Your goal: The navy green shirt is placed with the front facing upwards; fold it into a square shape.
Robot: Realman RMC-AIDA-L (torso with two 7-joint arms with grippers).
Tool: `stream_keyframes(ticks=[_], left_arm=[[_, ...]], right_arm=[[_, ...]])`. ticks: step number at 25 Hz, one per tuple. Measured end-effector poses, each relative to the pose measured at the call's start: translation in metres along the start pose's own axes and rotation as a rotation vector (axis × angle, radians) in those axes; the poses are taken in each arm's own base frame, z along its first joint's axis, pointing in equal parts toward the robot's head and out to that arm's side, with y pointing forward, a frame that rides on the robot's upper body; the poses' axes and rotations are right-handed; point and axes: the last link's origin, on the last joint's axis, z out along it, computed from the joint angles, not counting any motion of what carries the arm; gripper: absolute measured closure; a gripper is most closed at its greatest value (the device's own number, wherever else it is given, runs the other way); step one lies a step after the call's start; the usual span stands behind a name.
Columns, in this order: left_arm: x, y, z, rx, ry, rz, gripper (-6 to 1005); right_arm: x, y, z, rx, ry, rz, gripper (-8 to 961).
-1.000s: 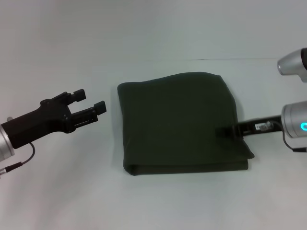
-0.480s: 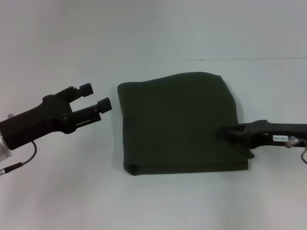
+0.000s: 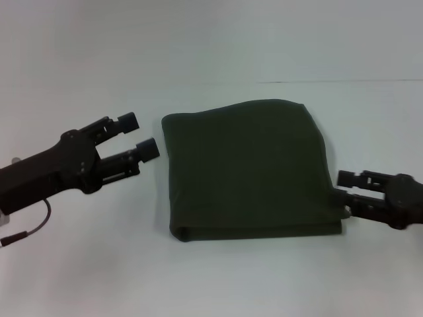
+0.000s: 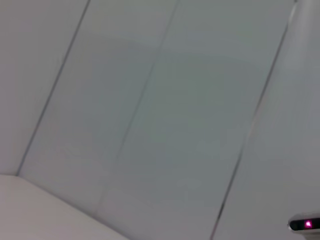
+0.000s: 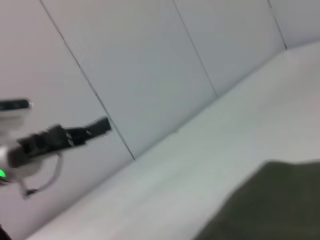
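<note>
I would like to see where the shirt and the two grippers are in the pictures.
navy green shirt (image 3: 248, 168): head view, middle of the folded cloth.
left gripper (image 3: 143, 137): head view, gap between its open fingertips.
right gripper (image 3: 345, 189): head view, between its fingertips, beside the shirt's edge.

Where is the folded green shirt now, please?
In the head view the navy green shirt lies folded on the white table, near its middle, between the left hand and the right hand, neither holding it.
</note>
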Motion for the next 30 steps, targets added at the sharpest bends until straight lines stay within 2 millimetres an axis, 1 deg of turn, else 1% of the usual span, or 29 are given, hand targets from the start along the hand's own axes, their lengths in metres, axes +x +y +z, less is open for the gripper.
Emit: stream_keyframes(ticks=[1,4,7,9,12,16,25,30], left_arm=[[0.000,0.000,0.000,0.000,0.000,0.000,125],[-0.001,0.010,0.004,-0.068,-0.031,0.037,125],[-0.003,0.015,0.009,-0.119,-0.076,0.046,125],[-0.004,0.017,0.013,-0.148,-0.110,0.046,125],[-0.007,0.020,0.020,-0.190,-0.171,0.029,125],[-0.012,0.022,0.027,-0.222,-0.242,-0.006,124],[-0.018,0.023,0.023,-0.213,-0.254,-0.068,124],[-0.022,0.026,0.021,-0.215,-0.261,-0.082,124]], right_arm=[[0.000,0.003,-0.004,-0.013,-0.022,-0.013,491],[0.001,0.012,-0.014,-0.050,-0.066,-0.038,369],[-0.002,0.016,-0.020,-0.080,-0.063,-0.052,248],[-0.005,0.019,-0.020,-0.107,-0.040,-0.068,35],[-0.012,0.023,-0.019,-0.151,0.017,-0.096,29],[-0.015,0.022,-0.017,-0.161,0.092,-0.097,23],[-0.016,0.019,-0.020,-0.153,0.132,-0.101,23],[-0.011,0.018,-0.015,-0.158,0.176,-0.093,22]])
